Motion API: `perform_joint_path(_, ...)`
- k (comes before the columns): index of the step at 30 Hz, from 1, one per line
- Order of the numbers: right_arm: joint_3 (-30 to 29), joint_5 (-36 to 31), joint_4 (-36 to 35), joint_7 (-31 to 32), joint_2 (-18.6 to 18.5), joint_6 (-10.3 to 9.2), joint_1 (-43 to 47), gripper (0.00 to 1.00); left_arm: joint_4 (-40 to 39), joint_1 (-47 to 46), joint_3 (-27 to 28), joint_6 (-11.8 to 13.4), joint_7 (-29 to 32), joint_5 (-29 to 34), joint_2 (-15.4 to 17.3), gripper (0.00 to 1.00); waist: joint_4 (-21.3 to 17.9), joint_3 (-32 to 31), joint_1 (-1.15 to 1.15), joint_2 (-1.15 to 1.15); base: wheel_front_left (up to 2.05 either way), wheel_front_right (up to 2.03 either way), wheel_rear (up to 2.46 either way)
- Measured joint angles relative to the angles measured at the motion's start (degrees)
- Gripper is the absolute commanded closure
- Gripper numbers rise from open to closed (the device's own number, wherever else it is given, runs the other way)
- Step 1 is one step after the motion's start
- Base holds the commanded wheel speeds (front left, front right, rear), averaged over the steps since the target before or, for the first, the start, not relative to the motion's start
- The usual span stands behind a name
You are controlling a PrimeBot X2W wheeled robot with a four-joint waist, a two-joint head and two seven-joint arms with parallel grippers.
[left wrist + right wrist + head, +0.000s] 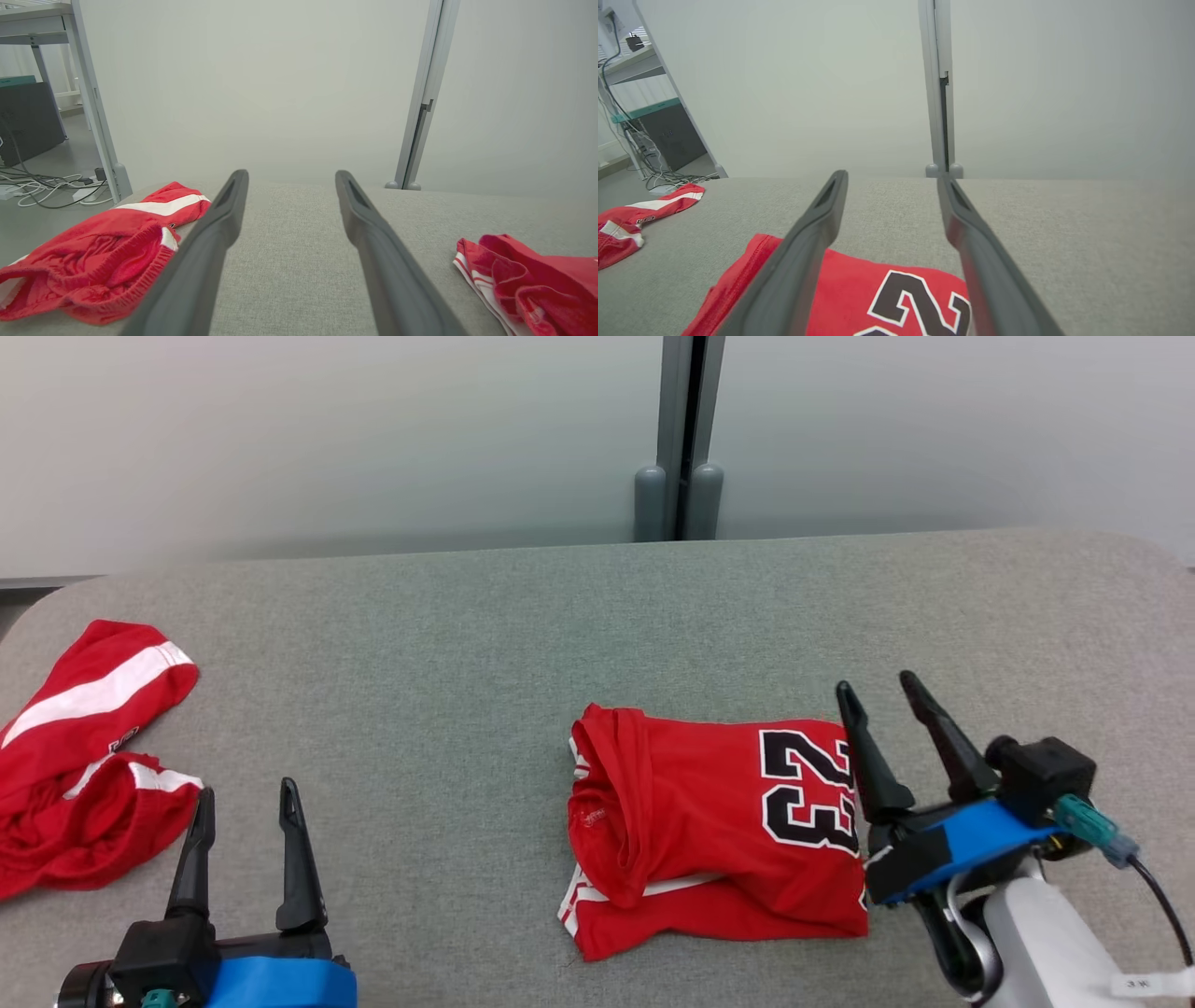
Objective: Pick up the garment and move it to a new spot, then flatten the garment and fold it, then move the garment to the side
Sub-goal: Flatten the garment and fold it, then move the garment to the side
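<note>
A red jersey point(709, 826) with a black "23" lies folded into a rough rectangle on the grey table point(523, 644), right of centre. The right wrist view shows the jersey point(887, 298) below the fingers. My right gripper point(878, 693) stands open at the jersey's right edge, above it, holding nothing. My left gripper point(246, 795) is open near the front left, nothing between its fingers point(219, 219). The jersey's left edge point(523, 275) appears in the left wrist view at the right.
Red shorts with white stripes point(79, 747) lie crumpled at the table's left edge, close to my left gripper; the left wrist view has the shorts point(98, 252) at its left. A grey partition post point(680, 439) stands behind the table. Cables point(46, 184) lie on the floor at the left.
</note>
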Motion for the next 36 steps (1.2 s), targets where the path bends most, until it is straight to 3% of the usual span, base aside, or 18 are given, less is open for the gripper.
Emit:
perform_joint_path(6,-7.32,-2.8,-7.39,0.64,-0.04,0.0,7.37,0.0,0.14,0.71,-0.53,0.05,0.0,0.88,-0.01,0.0,-1.09,-1.02,0.0,0.0,0.0,0.0,0.0)
perform_joint_path(16,-15.07,-7.22,-19.09,4.44,3.81,0.0,20.17,0.0,0.34,2.68,-1.02,0.03,0.0,2.47,0.29,0.0,-1.36,-2.65,0.0,0.0,0.0,0.0,0.0)
perform_joint_path(23,-16.04,-8.72,-23.95,7.8,4.54,0.0,23.87,0.0,1.27,3.47,-1.59,-0.04,0.0,3.1,1.08,0.0,-1.3,-3.11,0.0,0.0,0.0,0.0,0.0)
perform_joint_path(36,-15.9,-8.14,-24.63,9.16,4.64,0.0,25.43,0.0,1.92,3.48,-2.15,0.33,1.12,2.87,1.8,0.0,-1.04,-3.47,0.0,0.0,0.0,0.0,0.0)
